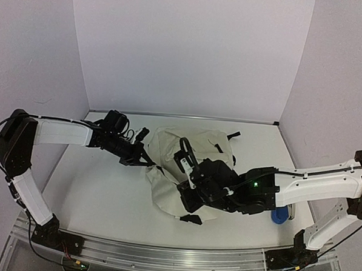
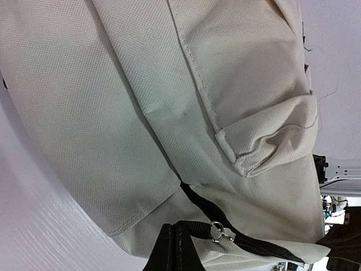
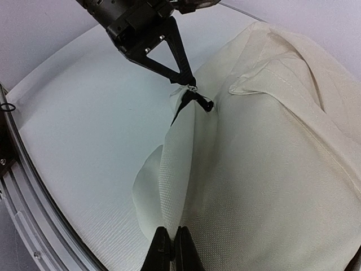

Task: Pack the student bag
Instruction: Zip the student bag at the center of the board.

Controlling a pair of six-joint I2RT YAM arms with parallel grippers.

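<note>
The student bag (image 1: 168,148) is a cream canvas backpack lying in the middle of the table, with a black carry handle (image 1: 185,149). It fills the left wrist view (image 2: 113,101) and the right wrist view (image 3: 271,169). My left gripper (image 1: 147,160) is at the bag's left edge, shut on the black zipper pull strap (image 2: 197,230) with its metal ring (image 2: 218,231). My right gripper (image 1: 182,196) is over the bag's near side, shut on an upright fold of cream fabric (image 3: 177,186). The left gripper (image 3: 189,83) also shows holding the pull in the right wrist view.
A blue object (image 1: 280,218) lies on the table behind my right arm, near the front right. A black strap end (image 1: 192,219) sticks out at the bag's near edge. White walls enclose the table on three sides. A metal rail (image 1: 162,256) runs along the front.
</note>
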